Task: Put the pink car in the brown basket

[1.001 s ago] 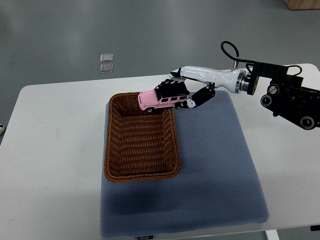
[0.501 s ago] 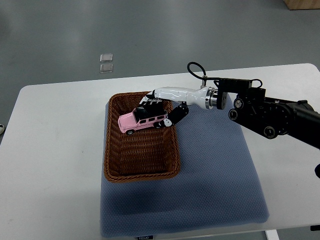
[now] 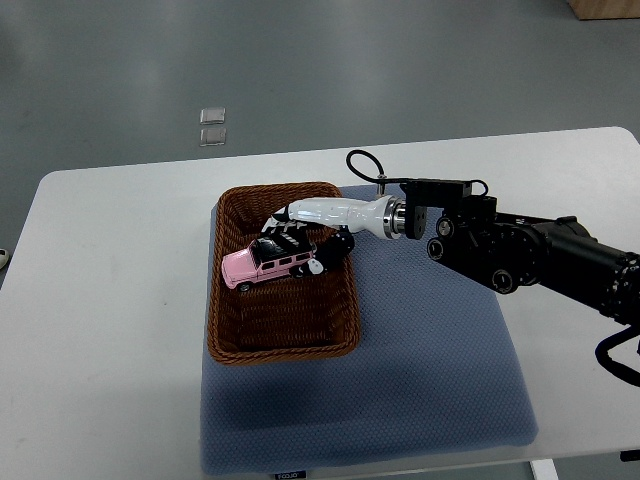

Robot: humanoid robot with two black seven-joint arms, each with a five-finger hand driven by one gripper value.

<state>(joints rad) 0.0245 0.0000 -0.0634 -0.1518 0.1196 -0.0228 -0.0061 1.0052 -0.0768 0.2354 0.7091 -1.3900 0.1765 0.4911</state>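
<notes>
The right hand [image 3: 305, 243] is clamped on the pink car [image 3: 268, 264], which hangs low inside the brown basket [image 3: 283, 345] toward its far end, long axis running across the basket's width; the basket sits on a blue mat [image 3: 430, 380] on the white worktop [image 3: 100, 330]; nothing blocks the release; left arm unseen

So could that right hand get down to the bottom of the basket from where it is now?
Probably yes. The right hand is already over the brown basket, inside its rim, gripping the pink car. The basket is open at the top and nothing else lies in it, so the way down looks free.
</notes>
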